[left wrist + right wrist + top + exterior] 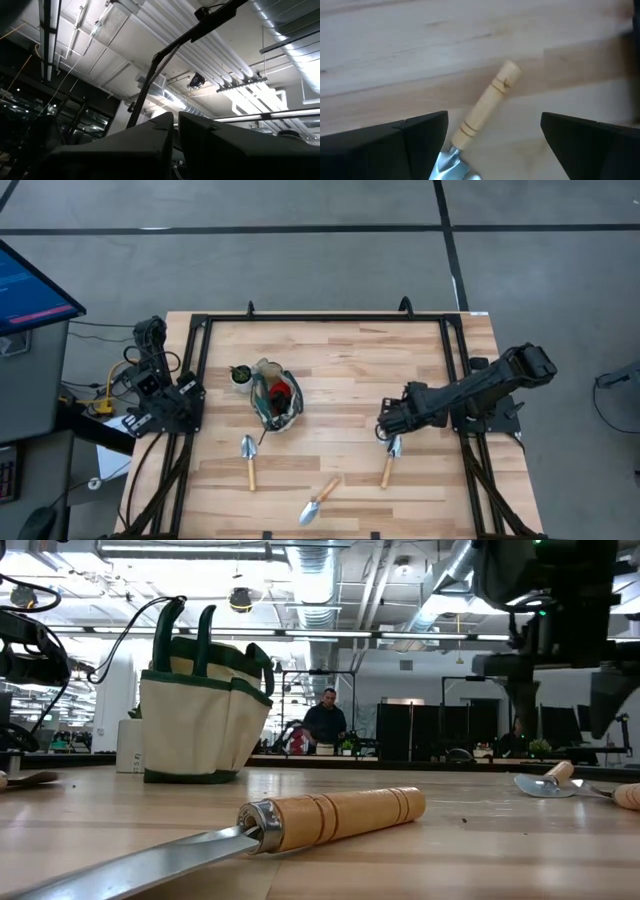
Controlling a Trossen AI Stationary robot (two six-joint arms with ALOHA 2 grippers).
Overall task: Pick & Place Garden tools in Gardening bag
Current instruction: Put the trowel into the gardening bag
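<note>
Right pincer [392, 438], jaws wide apart, hovers over trowel [389, 462]; blade just below, handle ahead. Should lower w/ handle centred btwn fingers, then close.

you've got a pale wooden table [340, 370]: the gardening bag [277, 406] standing left of centre, a small pot [240, 374] just beside it, and three trowels [249, 459] [319, 502] [389, 462] lying apart along the near side.
</note>
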